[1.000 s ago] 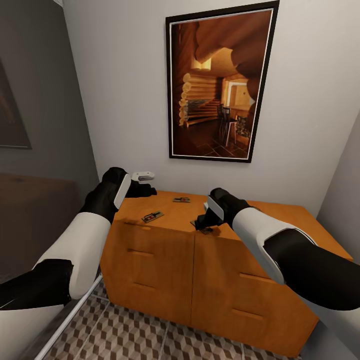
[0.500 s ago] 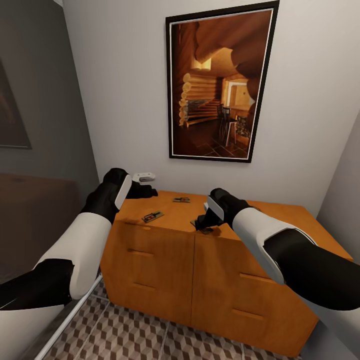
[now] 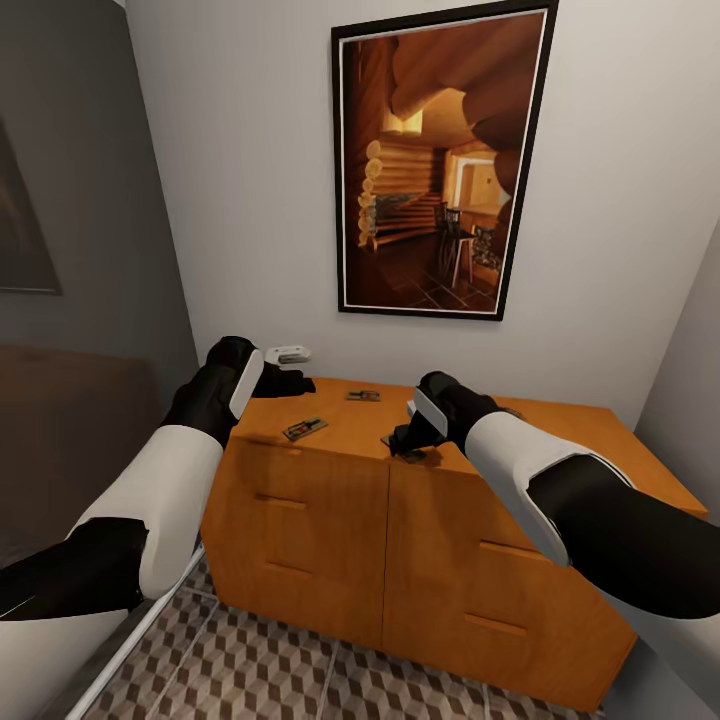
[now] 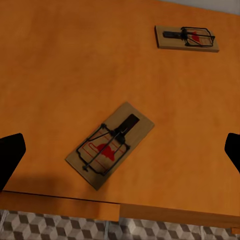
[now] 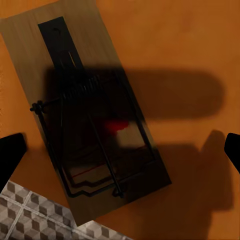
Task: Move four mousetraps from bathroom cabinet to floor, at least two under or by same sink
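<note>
below right end effector (image 5: 120, 145), spread wide: mousetrap (image 5: 87, 107), tan wood, black wire, red dab.

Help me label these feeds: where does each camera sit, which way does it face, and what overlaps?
Head: high on the robot, looking down at the cabinet and wall picture; both arms show, with the left hand and right hand.
Left wrist: above the cabinet top, looking down on two mousetraps; dark fingertips at the edges.
Right wrist: close over one mousetrap at the front edge; fingertips show.
Shared: head and left wrist both show the front-left mousetrap.
</note>
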Controlling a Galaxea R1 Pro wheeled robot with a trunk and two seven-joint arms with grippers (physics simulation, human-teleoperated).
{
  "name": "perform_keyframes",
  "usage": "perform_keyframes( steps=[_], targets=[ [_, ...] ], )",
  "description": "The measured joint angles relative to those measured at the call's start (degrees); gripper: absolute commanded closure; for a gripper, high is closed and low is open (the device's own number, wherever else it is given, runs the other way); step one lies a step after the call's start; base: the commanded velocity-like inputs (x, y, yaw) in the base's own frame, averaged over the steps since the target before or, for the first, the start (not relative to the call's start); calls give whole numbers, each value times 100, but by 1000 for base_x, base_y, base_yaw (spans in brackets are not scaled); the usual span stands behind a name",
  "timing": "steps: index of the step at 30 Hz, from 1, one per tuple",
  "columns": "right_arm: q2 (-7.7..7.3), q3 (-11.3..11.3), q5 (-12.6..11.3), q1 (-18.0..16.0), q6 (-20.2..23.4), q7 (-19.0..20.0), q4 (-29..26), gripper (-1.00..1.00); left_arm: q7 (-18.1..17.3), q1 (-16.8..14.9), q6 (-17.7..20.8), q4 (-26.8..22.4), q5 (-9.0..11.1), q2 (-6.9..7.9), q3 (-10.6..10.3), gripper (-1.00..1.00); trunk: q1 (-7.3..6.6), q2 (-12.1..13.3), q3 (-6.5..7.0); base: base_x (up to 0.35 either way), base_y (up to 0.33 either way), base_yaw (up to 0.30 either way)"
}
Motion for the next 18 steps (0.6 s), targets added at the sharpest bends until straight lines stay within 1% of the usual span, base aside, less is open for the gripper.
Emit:
perform_keyframes(
  steps=[18],
  targets=[
    [0,20,74,46,42,-3,-111,-100,0,0,0,3,1,1,5,-100,0,0,0,0,0,0]
  ],
)
